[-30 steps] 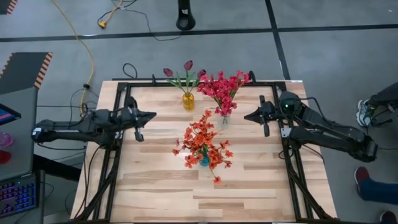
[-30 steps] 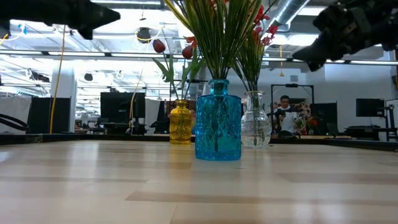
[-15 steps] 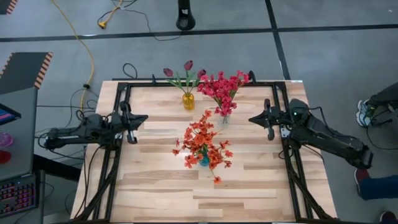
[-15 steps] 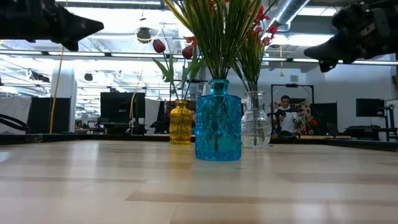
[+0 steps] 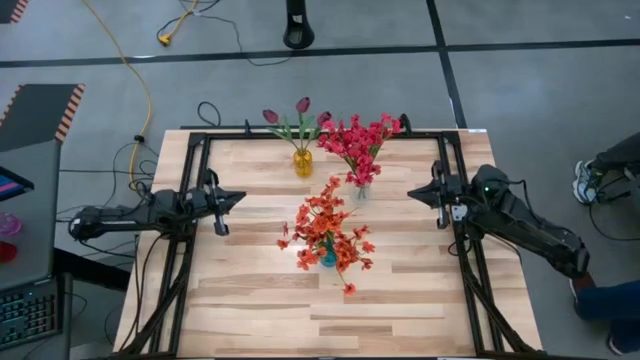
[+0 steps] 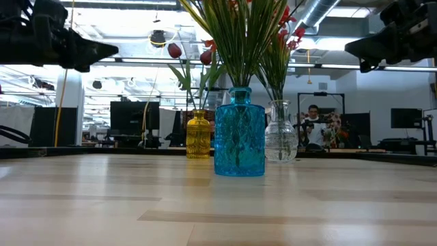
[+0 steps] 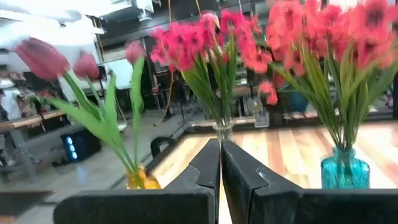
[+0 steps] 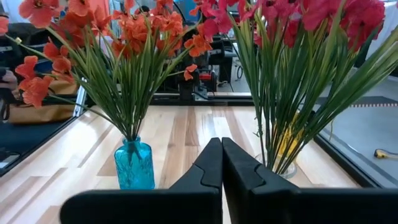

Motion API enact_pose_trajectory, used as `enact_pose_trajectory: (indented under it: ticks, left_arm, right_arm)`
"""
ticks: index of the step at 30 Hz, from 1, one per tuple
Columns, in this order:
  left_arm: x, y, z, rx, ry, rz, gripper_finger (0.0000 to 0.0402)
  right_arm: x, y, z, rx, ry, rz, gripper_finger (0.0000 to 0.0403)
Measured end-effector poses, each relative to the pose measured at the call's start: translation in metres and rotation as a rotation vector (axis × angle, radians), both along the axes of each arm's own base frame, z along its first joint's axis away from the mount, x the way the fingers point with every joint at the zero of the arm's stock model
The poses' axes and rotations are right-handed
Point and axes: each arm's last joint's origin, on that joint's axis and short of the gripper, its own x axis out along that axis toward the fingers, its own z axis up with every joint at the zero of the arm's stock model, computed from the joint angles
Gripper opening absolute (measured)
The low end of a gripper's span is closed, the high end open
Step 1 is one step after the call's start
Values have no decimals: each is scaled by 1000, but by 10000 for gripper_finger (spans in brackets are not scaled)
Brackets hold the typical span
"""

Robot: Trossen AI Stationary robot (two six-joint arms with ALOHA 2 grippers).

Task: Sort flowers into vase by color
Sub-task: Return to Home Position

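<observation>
Seen from above, with 12 o'clock at the far edge of the table (image 5: 400, 300), the blue vase (image 5: 328, 259) stands close to the middle and is the nearest of the three vases. It holds the orange-red flowers (image 5: 325, 230), whose sprays fan out wide over the wood.

At about 10 o'clock from the blue vase, the left tool (image 5: 240, 196) hangs above the table's left side and points inward toward 3 o'clock. Its wrist view shows the fingers (image 7: 208, 163) pressed together, narrow, gripping nothing. At about 2 o'clock from the blue vase, the right tool (image 5: 412, 193) hangs over the right side and points toward 9 o'clock. Its fingers (image 8: 210, 160) are also pressed together on nothing. In the low view both tools sit high, well above the vase tops and apart from the blooms.

Farther back, at 1 o'clock from the blue vase, the clear vase (image 5: 361, 190) carries the crimson-pink flowers (image 5: 358, 140). At 11 o'clock, slightly farther still, the yellow vase (image 5: 303, 162) holds the dark maroon buds (image 5: 302, 105) on green stems. All three vases stand upright and apart from one another.

Beyond the table's far edge, a person (image 6: 313, 126) is seen in the room.
</observation>
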Motion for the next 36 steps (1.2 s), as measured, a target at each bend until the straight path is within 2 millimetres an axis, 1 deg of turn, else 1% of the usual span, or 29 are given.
enact_pose_trajectory:
  ticks: [1,3,10,13,16,22,27,33,36]
  left_arm:
    - [1,0,-4,0,11,0,2]
    - [1,0,-6,-3,27,8,2]
    - [1,0,-5,18,21,15,2]
    - [1,0,-5,17,21,15,2]
    - [1,0,-5,14,21,15,2]
    - [1,0,-5,10,20,16,2]
    - [1,0,-5,3,18,17,2]
    - [1,1,-5,-5,16,16,2]
    - [1,0,-5,-11,15,15,2]
  right_arm:
    - [-1,0,1,-5,-7,0,28]
    - [-2,1,1,-13,-11,0,28]
    - [-6,4,0,-30,-35,1,34]
    - [-6,4,-10,-34,-43,1,30]
    - [-3,2,-22,5,-37,1,28]
    - [3,-1,-40,51,-129,37,32]
    - [6,2,-41,89,-116,80,28]
    - [9,12,-40,99,-120,187,28]
    - [11,17,-41,111,-118,171,28]
